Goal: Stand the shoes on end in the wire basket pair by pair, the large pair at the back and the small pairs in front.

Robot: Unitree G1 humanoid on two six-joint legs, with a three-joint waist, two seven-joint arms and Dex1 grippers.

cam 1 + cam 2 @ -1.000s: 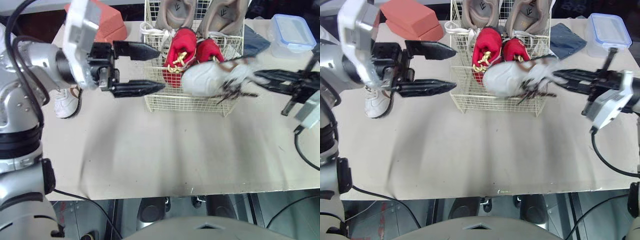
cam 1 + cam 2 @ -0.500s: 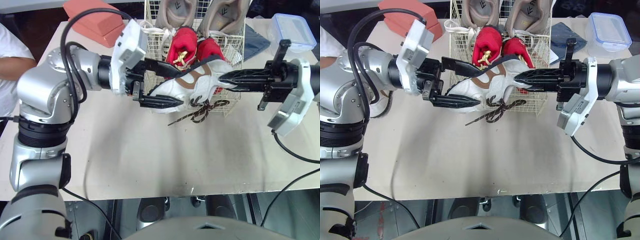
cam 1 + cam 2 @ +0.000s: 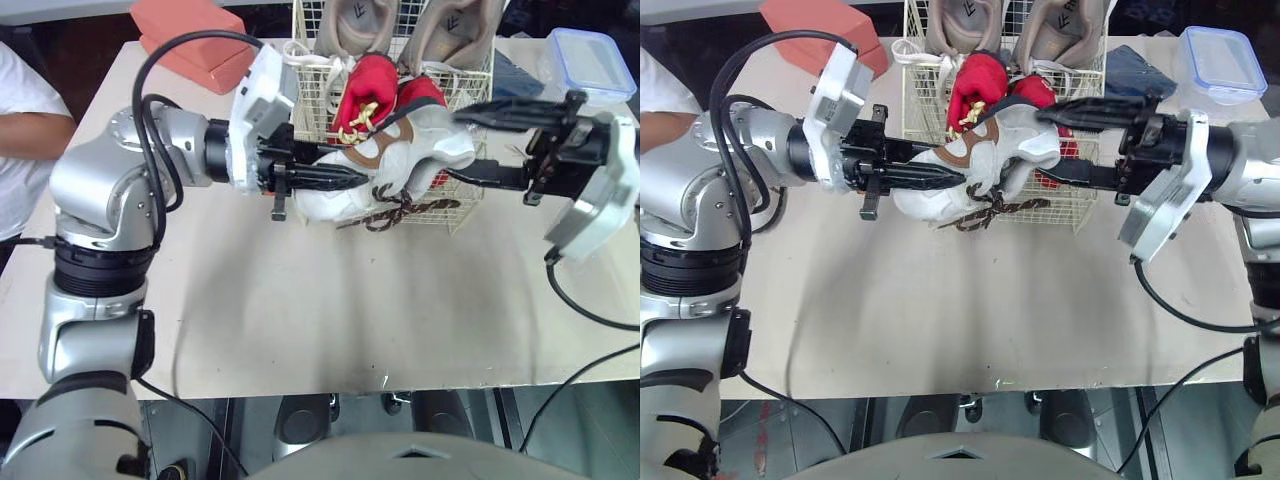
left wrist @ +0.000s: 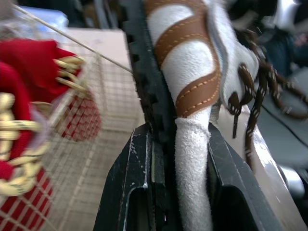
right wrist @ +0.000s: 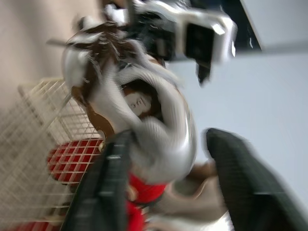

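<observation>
A white shoe (image 3: 400, 165) with brown stripes and dangling brown laces hangs at the front rim of the wire basket (image 3: 440, 212). My left gripper (image 3: 342, 180) is shut on the shoe's front part; the left wrist view shows its fingers (image 4: 134, 192) pinching the white suede (image 4: 192, 72). My right gripper (image 3: 453, 146) is open, one finger above and one below the shoe's heel (image 5: 144, 115). A red pair (image 3: 365, 90) stands in the basket's middle. A large taupe pair (image 3: 350, 20) stands on end at the back.
A salmon-red block (image 3: 195, 40) lies at the table's back left. A clear box with a blue lid (image 3: 590, 65) and a dark cloth (image 3: 515, 75) lie right of the basket. A person's white sleeve (image 3: 25, 130) is at the left edge.
My left gripper swung in from the left and closed on the white shoe. My right gripper, which had carried it, opened off the heel. The shoe stayed at the basket's front rim.
</observation>
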